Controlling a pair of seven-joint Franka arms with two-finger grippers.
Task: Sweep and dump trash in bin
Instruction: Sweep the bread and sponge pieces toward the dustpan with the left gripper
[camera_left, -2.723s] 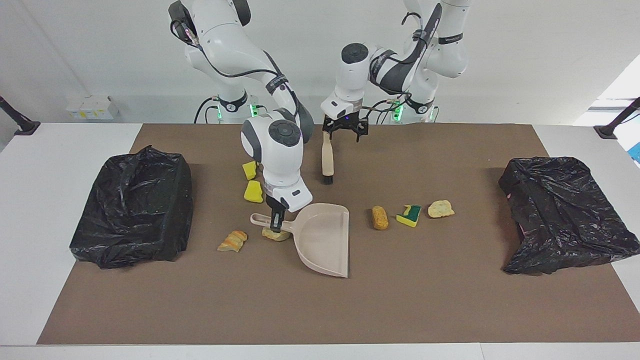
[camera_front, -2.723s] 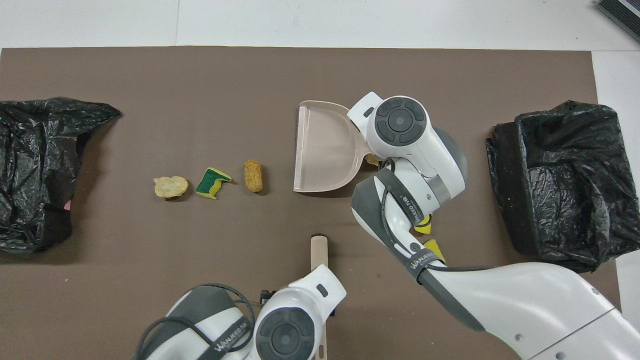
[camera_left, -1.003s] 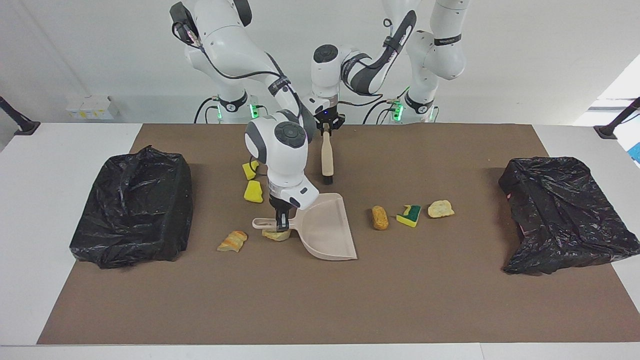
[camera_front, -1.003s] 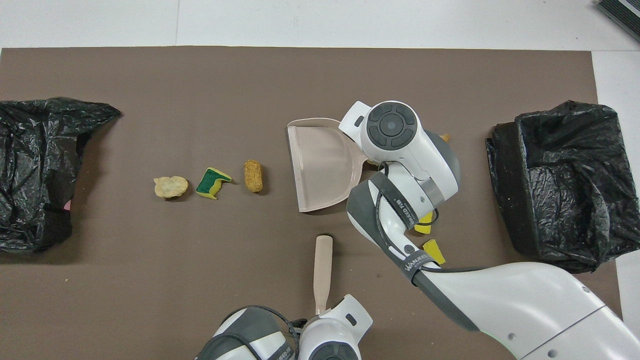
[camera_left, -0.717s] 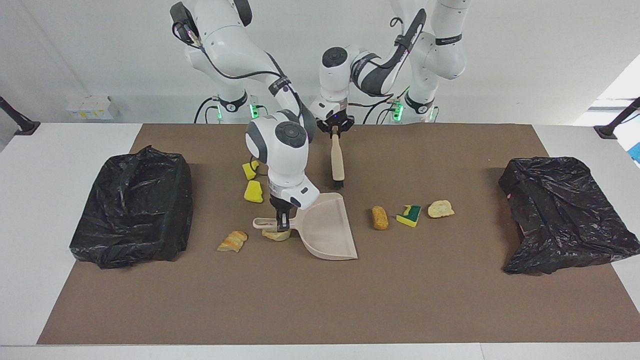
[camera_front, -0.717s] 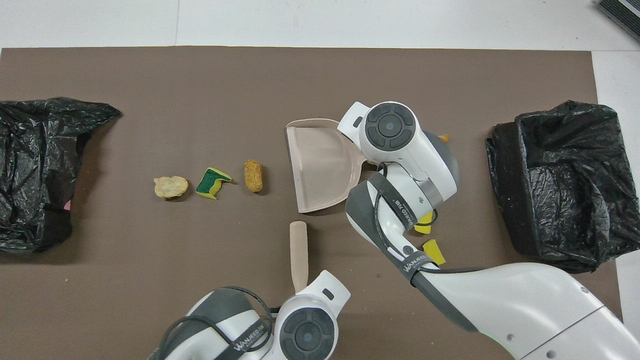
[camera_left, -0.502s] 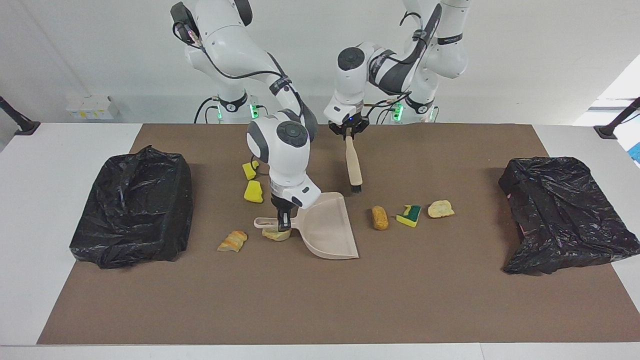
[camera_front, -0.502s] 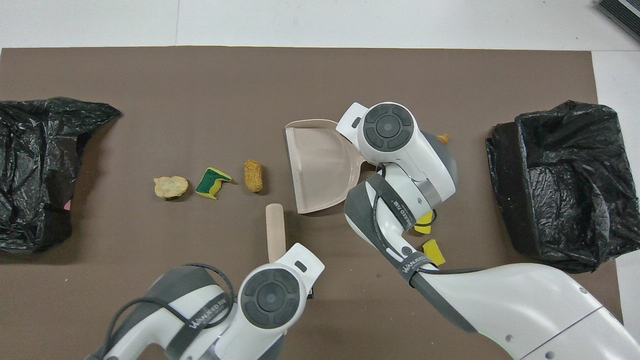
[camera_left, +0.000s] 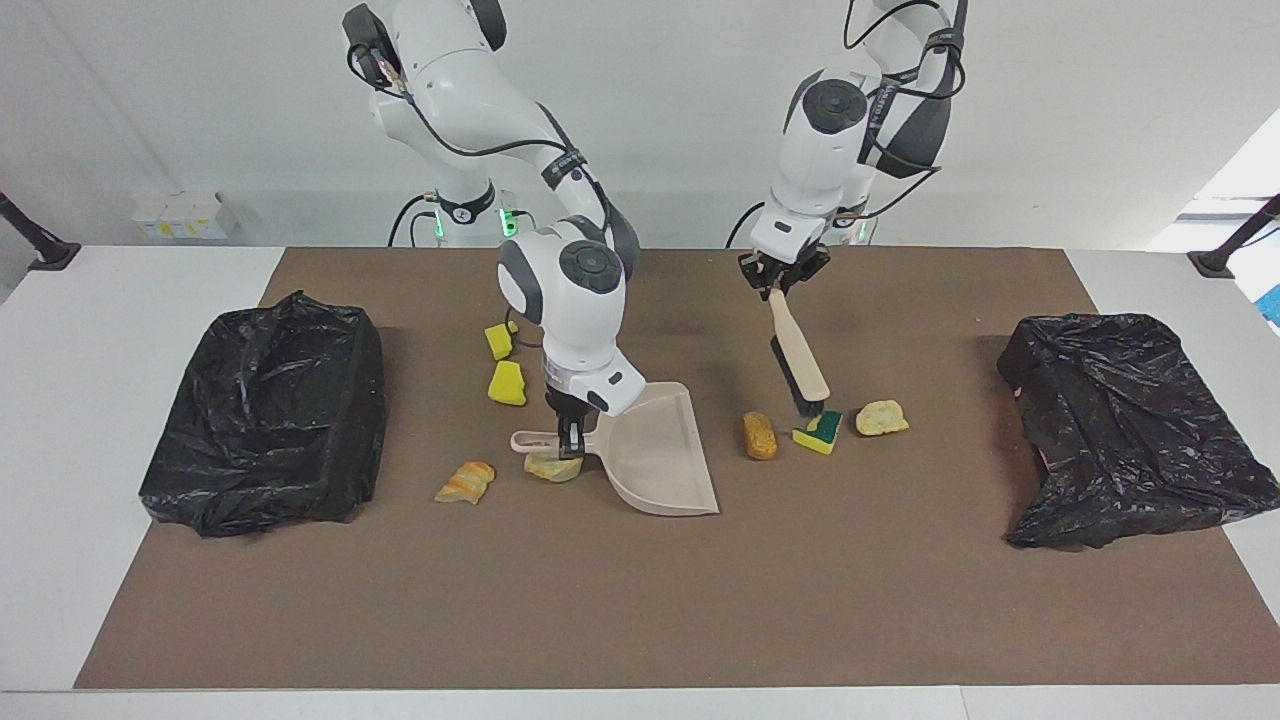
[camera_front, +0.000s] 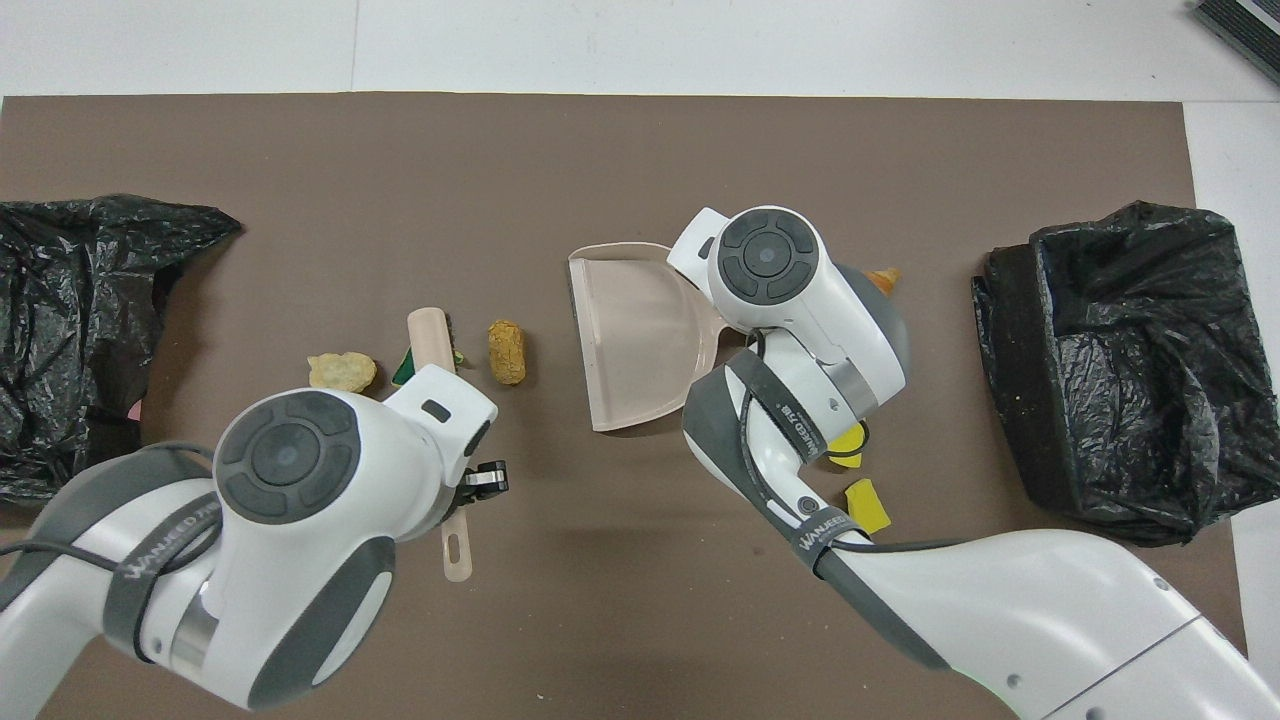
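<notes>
Now: brush held above the three scraps, pan waiting with its mouth toward them

I have two pincers in this. My right gripper (camera_left: 570, 447) is clamped tight on the handle of the dustpan (camera_left: 655, 450), keeping the pan flat on the mat with its open mouth turned toward the left arm's end, because three pieces of the trash lie in a row there: a tan lump (camera_left: 760, 435), a green-faced sponge (camera_left: 818, 432) and a pale bread lump (camera_left: 881, 417). My left gripper (camera_left: 778, 283) is closed on the top of the brush (camera_left: 800, 362), which slants down so the bristles hover above the green-faced sponge; I judge that sets up a push toward the pan.

The rest of the trash sits beside my right arm: two yellow chunks (camera_left: 507, 383) nearer the robots than the pan handle, one lump under that handle, and a striped crust (camera_left: 464, 482). A black-bagged bin (camera_left: 265, 410) stands at each end.

My right arm bends down steeply, wrist vertical. My left arm reaches out high, wrist vertical too.
</notes>
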